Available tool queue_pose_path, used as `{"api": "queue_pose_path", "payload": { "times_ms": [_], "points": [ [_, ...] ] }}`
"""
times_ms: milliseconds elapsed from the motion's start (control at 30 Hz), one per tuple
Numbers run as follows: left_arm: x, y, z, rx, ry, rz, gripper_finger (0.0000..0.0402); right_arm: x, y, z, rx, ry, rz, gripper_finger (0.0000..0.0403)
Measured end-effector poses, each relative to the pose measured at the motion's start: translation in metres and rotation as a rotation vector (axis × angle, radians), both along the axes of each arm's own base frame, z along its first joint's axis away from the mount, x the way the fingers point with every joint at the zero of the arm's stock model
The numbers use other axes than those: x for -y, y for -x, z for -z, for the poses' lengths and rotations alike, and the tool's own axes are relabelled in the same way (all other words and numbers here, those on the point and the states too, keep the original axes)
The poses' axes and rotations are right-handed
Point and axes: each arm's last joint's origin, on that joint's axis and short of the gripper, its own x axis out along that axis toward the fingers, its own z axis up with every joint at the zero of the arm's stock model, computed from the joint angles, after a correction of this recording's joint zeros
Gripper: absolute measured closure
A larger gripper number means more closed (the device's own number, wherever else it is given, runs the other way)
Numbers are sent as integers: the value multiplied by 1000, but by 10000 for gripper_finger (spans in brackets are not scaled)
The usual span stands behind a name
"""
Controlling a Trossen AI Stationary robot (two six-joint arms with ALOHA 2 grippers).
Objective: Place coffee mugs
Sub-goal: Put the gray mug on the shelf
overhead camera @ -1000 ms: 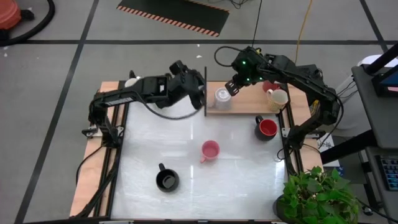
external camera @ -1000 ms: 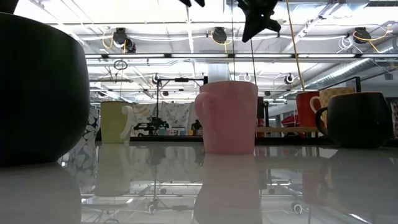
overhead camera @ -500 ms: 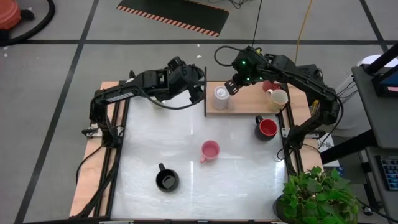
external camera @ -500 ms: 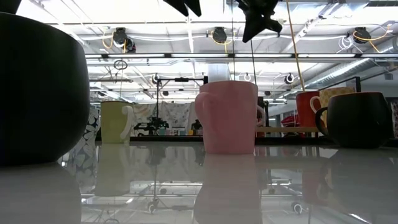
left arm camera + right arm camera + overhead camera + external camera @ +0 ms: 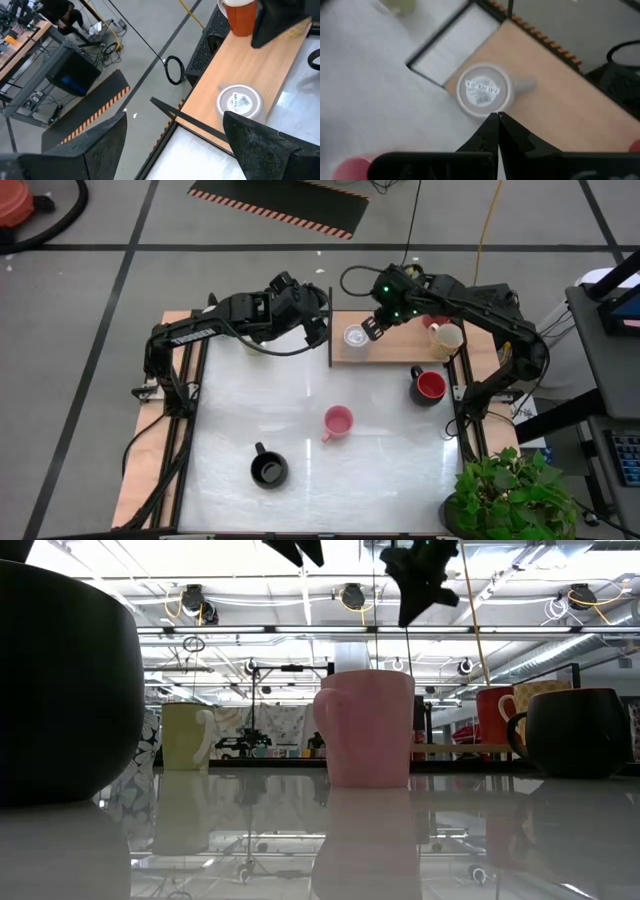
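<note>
Mugs show from above: a white mug [image 5: 356,336] upside down on the wooden shelf [image 5: 395,348], a cream mug [image 5: 446,338] and a red mug at the shelf's right end, a red-lined dark mug [image 5: 428,386], a pink mug [image 5: 338,421] and a black mug [image 5: 268,469] on the white surface [image 5: 240,420]. The right gripper [image 5: 376,327] hovers just beside the white mug, closed and empty. The left gripper [image 5: 318,325] hangs near the shelf's upright divider, open.

At table height, the pink mug [image 5: 366,727] stands centre, a pale yellow mug [image 5: 186,736] far behind.

From the left wrist, the white mug [image 5: 239,101] sits base-up, apart from the spread fingers [image 5: 260,142].

From the right wrist, the pinched fingertips [image 5: 496,125] point at the white mug [image 5: 482,89].
</note>
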Motion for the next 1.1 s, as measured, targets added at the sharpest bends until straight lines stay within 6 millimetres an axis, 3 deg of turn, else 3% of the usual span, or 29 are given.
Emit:
{"api": "queue_pose_path", "payload": {
  "times_ms": [233, 400, 633, 800, 1100],
  "points": [
    [2, 3, 4, -46, 31, 8, 69, -1, -3, 33, -45, -89, -64, 399],
    [6, 5, 7, -78, 50, 5, 69, 6, -7, 46, 10, -111, -62, 365],
    [10, 7, 11, -46, 139, -17, 69, 19, -15, 63, 176, -152, 101, 290],
    [14, 7, 11, -10, 174, -39, 69, 23, -16, 80, 265, -280, 230, 229],
    [12, 7, 11, 12, 191, -62, 69, 24, -17, 90, 271, -299, 299, 100]
  ]
}}
